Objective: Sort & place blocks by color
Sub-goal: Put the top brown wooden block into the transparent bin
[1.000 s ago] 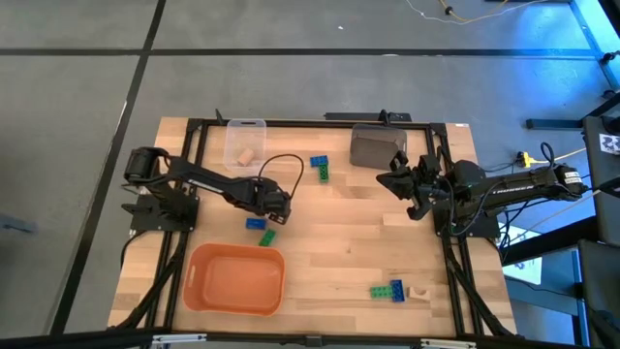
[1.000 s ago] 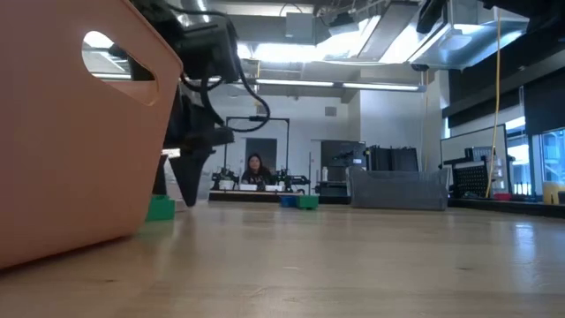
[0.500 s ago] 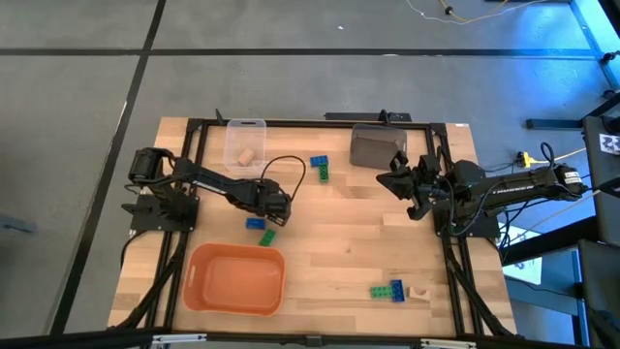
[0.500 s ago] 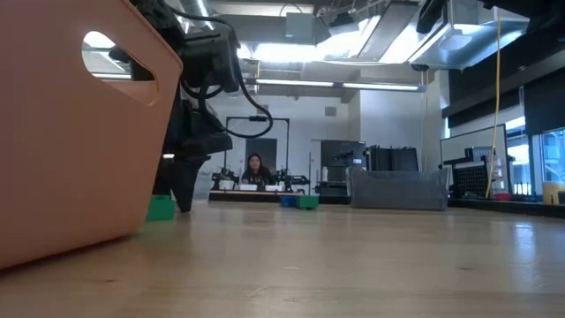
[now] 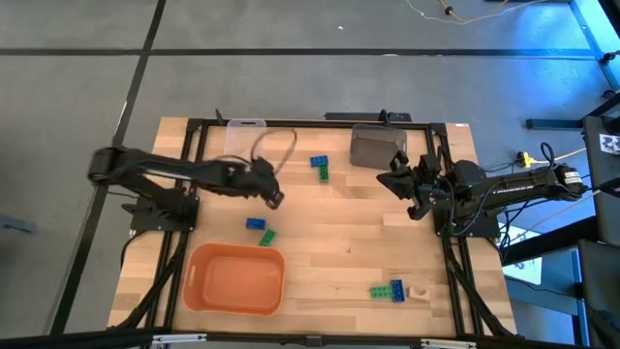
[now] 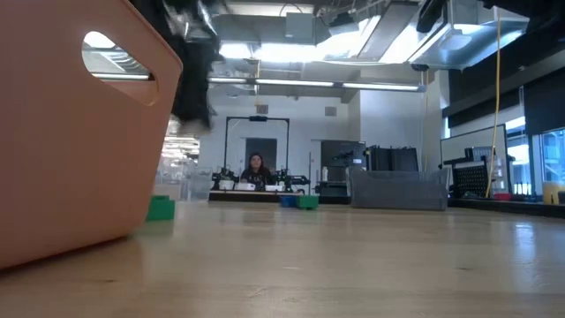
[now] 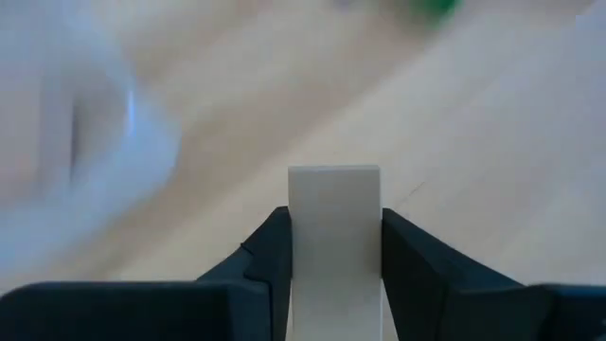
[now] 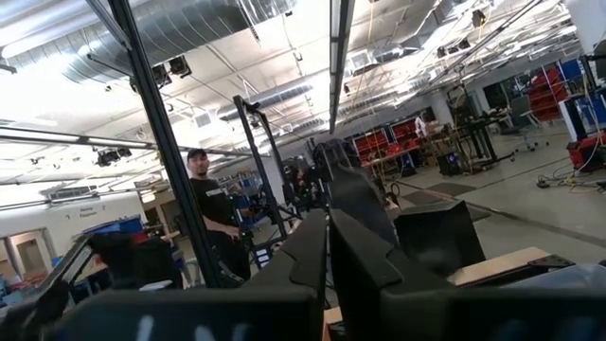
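Left arm (image 5: 194,174) lifted from blocks, fingers (image 7: 417,275) pinching tan block (image 7: 333,237), right fingers (image 8: 365,251) pressed together

One camera looks straight down on the whole worktop (image 5: 339,208). Another sits at worktop level, close behind the orange bin (image 6: 71,132), facing the room. Each wrist camera looks past its own fingers. The overhead and low cameras share the bin.

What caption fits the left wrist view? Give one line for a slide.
Left gripper shut on a pale block, carried above the wooden table.
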`<action>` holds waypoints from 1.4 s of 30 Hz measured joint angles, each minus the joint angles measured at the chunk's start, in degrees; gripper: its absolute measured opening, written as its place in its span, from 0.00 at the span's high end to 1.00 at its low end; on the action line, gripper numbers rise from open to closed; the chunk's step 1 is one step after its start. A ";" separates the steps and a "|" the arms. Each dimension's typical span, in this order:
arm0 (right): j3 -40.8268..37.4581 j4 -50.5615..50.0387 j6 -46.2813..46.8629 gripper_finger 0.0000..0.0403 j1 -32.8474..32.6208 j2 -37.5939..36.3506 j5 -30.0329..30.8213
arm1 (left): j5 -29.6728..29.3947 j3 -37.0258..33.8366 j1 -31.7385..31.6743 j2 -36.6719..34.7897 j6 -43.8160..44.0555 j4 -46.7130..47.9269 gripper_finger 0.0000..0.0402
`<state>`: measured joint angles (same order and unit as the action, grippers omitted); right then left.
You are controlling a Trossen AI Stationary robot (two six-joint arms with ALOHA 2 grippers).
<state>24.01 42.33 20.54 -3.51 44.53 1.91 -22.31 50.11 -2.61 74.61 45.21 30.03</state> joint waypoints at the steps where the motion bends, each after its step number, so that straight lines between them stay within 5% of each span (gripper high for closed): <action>1: 0.00 0.02 0.00 0.95 0.01 -0.02 0.00 | -1.15 0.04 -0.02 -2.76 -1.99 -2.14 0.71; 6: 0.00 0.33 -0.01 0.95 0.02 -0.02 0.00 | -3.43 0.10 1.05 -12.42 -14.08 -17.85 0.71; 10: 0.00 0.35 -0.01 0.95 0.00 -0.01 0.00 | 0.20 -2.46 3.10 -15.62 -23.00 -34.65 0.71; 18: 0.00 0.63 -0.01 0.95 0.00 0.00 -0.02 | 8.38 -15.72 5.70 -16.04 -21.50 -65.95 0.71; 42: 0.00 0.68 0.01 0.95 0.02 0.00 0.00 | 11.33 -17.90 5.75 -16.78 -23.12 -70.75 0.71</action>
<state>24.01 43.00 20.56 -3.49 44.53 1.91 -10.99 32.21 3.14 57.82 22.09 -40.72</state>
